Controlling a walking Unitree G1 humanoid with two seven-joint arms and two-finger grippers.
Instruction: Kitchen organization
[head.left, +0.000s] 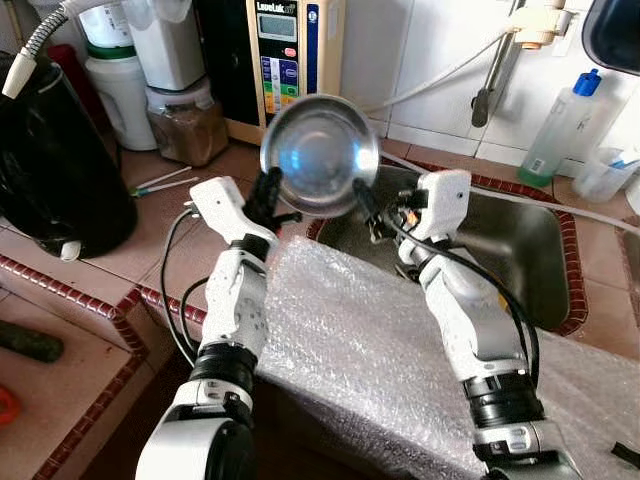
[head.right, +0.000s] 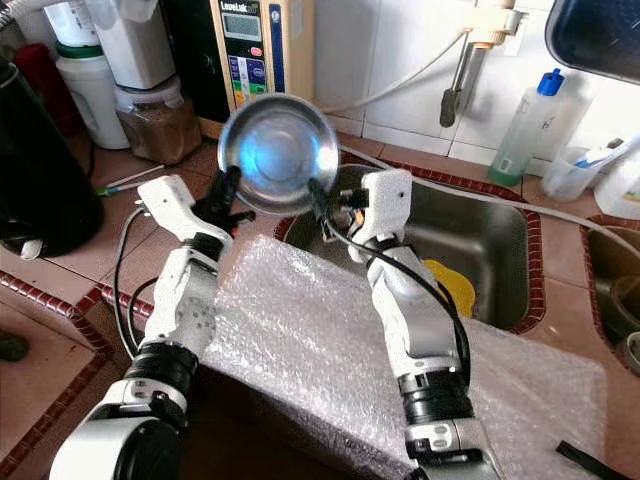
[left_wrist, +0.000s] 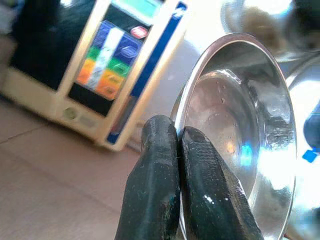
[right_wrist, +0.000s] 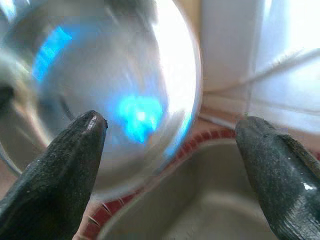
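A round shiny steel bowl (head.left: 320, 155) is held up on edge above the counter, its hollow side facing me. My left gripper (head.left: 268, 195) is shut on its lower left rim; in the left wrist view the two black fingers (left_wrist: 160, 150) pinch the rim of the bowl (left_wrist: 235, 135). My right gripper (head.left: 365, 200) is at the bowl's lower right edge and stands open. In the right wrist view its fingertips (right_wrist: 90, 125) are wide apart with the blurred bowl (right_wrist: 115, 85) just ahead of them.
A steel sink (head.left: 520, 250) lies behind the right arm, with a yellow thing (head.right: 450, 285) inside. A bubble wrap sheet (head.left: 350, 340) covers the counter under both arms. A water machine (head.left: 285, 50), a brown-filled jar (head.left: 185, 125), a black pot (head.left: 55, 170) and a blue-capped bottle (head.left: 560, 125) stand around.
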